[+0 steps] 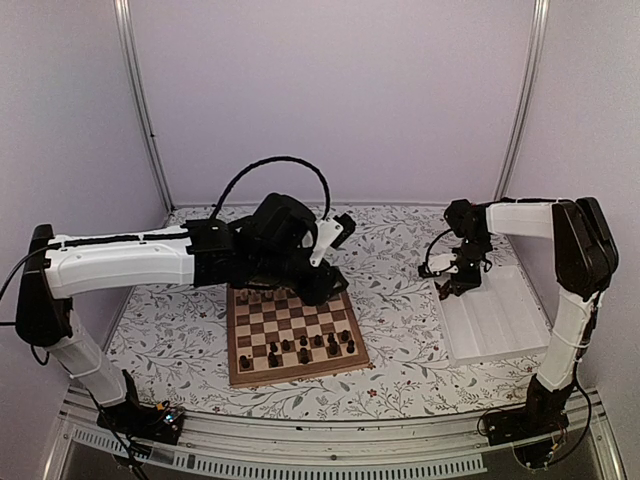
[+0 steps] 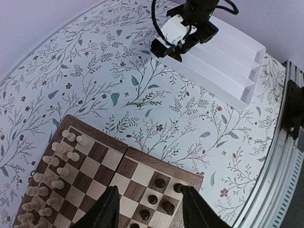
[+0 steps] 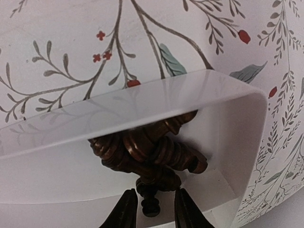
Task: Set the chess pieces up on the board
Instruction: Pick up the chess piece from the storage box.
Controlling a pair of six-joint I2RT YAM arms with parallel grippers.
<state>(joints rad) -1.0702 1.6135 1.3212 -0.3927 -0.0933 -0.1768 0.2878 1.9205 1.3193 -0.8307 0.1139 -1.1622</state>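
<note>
The board (image 1: pixel 262 322) lies mid-table with several dark chess pieces (image 1: pixel 303 353) on its near rows. In the left wrist view those dark pieces (image 2: pixel 161 183) stand at the board's (image 2: pixel 97 154) corner. My left gripper (image 2: pixel 150 190) hangs above them, open and empty. More dark chess pieces (image 3: pixel 151 151) lie heaped in a corner of the white tray (image 3: pixel 118 118). My right gripper (image 3: pixel 154 209) is down in that corner, open, its fingertips either side of one piece's knob (image 3: pixel 151 204), small gaps showing on both sides. From above, the right gripper (image 1: pixel 452 285) sits at the tray's far left end.
Pale cream chessmen (image 2: pixel 59 156) fill the board's far rows, largely under my left arm (image 1: pixel 130 258) in the top view. The white tray (image 1: pixel 500 320) has long dividers and lies right of the board. A floral cloth (image 1: pixel 400 260) covers the table.
</note>
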